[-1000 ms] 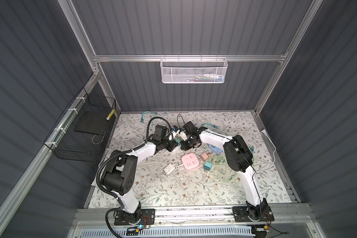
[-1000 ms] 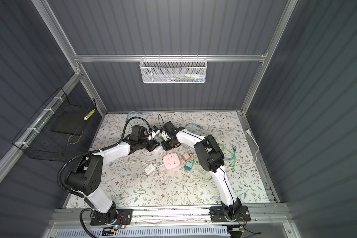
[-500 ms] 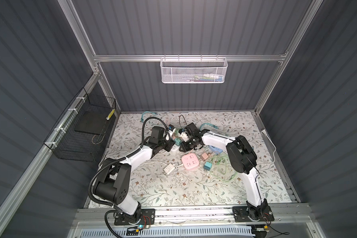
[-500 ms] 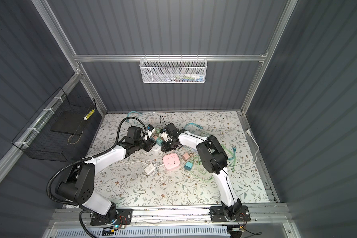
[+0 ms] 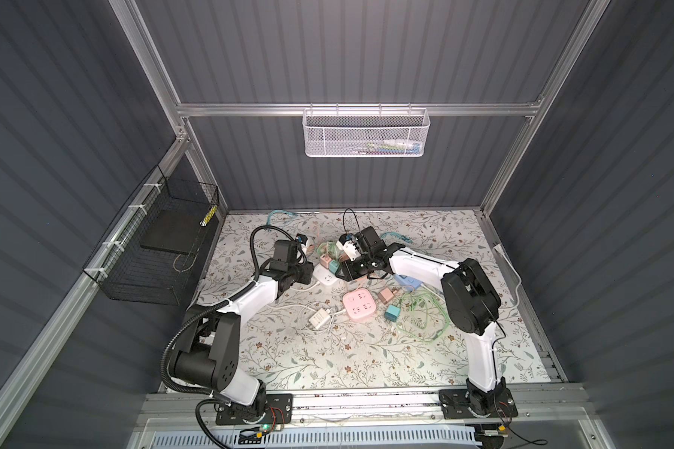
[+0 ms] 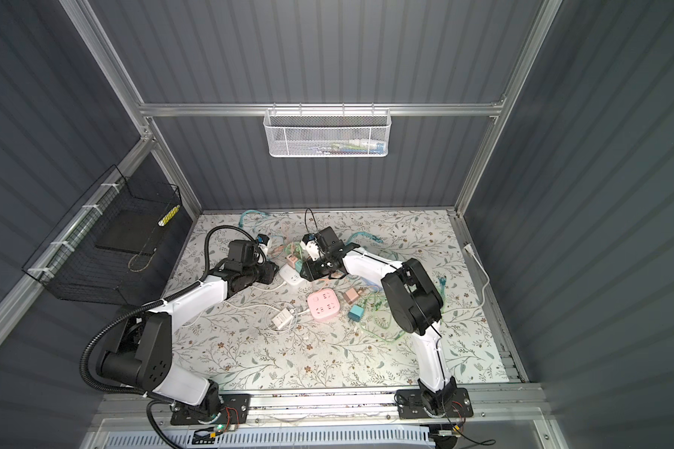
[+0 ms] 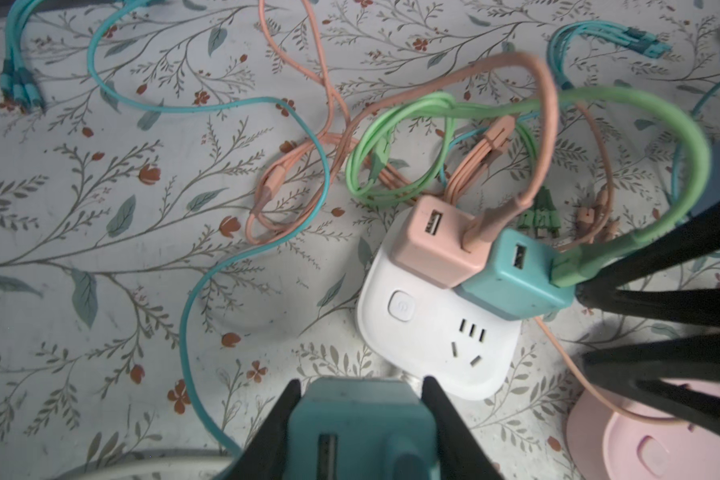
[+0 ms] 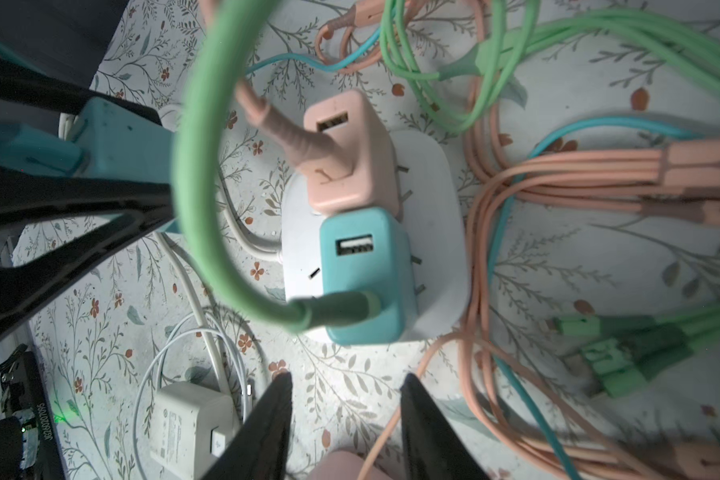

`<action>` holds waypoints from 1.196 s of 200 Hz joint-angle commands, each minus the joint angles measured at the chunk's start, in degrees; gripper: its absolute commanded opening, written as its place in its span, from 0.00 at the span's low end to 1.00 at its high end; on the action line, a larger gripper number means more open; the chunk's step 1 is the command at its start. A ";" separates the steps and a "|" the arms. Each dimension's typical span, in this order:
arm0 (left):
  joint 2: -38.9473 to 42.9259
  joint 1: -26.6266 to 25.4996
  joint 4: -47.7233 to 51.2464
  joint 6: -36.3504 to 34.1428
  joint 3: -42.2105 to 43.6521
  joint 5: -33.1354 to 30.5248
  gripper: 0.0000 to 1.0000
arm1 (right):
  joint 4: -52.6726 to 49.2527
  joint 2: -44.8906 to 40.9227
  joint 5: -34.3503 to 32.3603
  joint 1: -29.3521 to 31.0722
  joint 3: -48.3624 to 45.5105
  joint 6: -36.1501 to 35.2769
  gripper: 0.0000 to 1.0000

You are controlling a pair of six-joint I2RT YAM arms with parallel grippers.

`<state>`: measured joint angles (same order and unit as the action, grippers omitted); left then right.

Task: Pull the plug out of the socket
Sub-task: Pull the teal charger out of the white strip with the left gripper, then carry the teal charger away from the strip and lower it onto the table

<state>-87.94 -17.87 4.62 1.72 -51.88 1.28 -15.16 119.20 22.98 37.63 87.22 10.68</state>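
My left gripper [image 7: 361, 382] is shut on a teal plug [image 7: 358, 428], which hangs just clear of the white socket [image 7: 433, 332]. The socket lies on the floral mat and carries a pink plug [image 7: 429, 245] and another teal plug [image 7: 512, 282] with a green cable. In both top views the left gripper [image 5: 307, 272] sits left of the socket [image 5: 325, 276] and my right gripper [image 5: 344, 273] sits right of it. The right gripper [image 8: 346, 386] is open over the mat beside the socket [image 8: 441, 199], with nothing between its fingers.
A pink socket cube [image 5: 359, 306], a white charger [image 5: 319, 319], and loose pink [image 5: 386, 296] and teal [image 5: 392, 313] chargers lie nearer the front. Green, pink and teal cables [image 7: 391, 166] tangle around the socket. A wire basket [image 5: 152, 248] hangs on the left wall.
The right gripper has opened and drawn back a little from the socket. The left gripper has pulled away to the left with the teal plug in it.
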 commanded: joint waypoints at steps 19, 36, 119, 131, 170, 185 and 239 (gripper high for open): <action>-0.25 1.08 7.18 3.03 -1.56 -4.13 0.38 | 1.51 -2.46 0.94 -0.38 -2.29 0.75 0.48; -2.62 1.42 11.40 3.27 -4.01 -4.02 0.38 | 1.50 -2.83 1.01 -0.53 -2.89 0.97 0.48; -6.08 2.22 22.75 2.83 -9.73 -1.24 0.41 | 1.36 -4.40 0.93 -1.22 -5.38 1.06 0.51; -6.68 2.31 24.43 2.43 -10.93 -0.79 0.44 | 1.34 -4.50 0.95 -1.28 -5.54 1.02 0.51; -10.40 2.31 33.49 -0.70 -17.84 0.31 0.47 | 0.78 -4.76 1.01 -1.37 -5.69 0.84 0.52; -10.67 2.31 33.87 -0.92 -17.59 0.47 0.50 | 0.81 -4.85 1.01 -1.48 -5.90 0.97 0.52; -15.08 2.31 38.17 -1.72 -19.13 2.24 0.55 | 0.75 -5.11 1.23 -1.58 -6.43 0.93 0.53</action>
<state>-100.49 -16.01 38.11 1.52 -69.06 1.61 -13.74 115.85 23.66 36.40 81.65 11.57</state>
